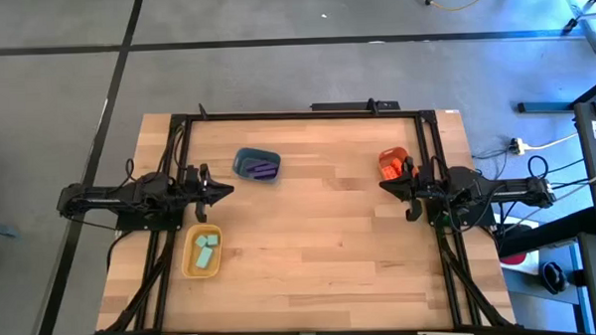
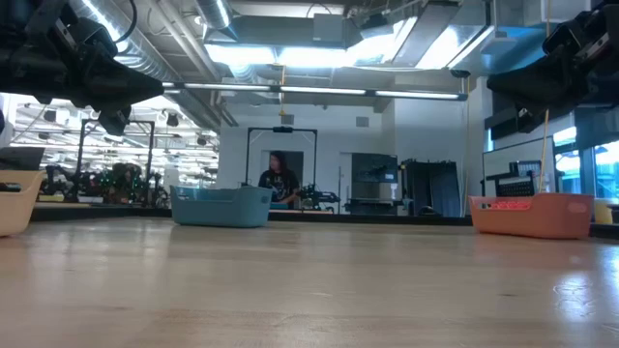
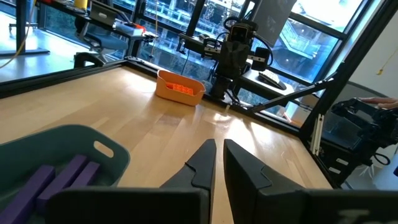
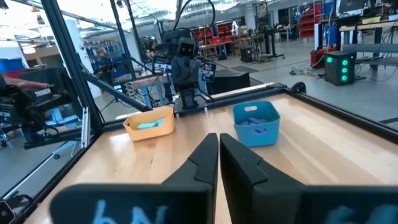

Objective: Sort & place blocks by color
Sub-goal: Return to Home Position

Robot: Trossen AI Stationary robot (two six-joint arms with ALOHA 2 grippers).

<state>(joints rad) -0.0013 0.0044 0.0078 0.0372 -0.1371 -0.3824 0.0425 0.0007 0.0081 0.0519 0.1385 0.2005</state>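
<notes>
Sorted: purple blocks in blue tub, orange-red blocks in orange tub, mint-green blocks in yellow tub. Jaws of left gripper and right gripper clenched on nothing, at opposite worktop edges. Risk: orange tub nudged if right gripper, just beside it, swings wide.
</notes>
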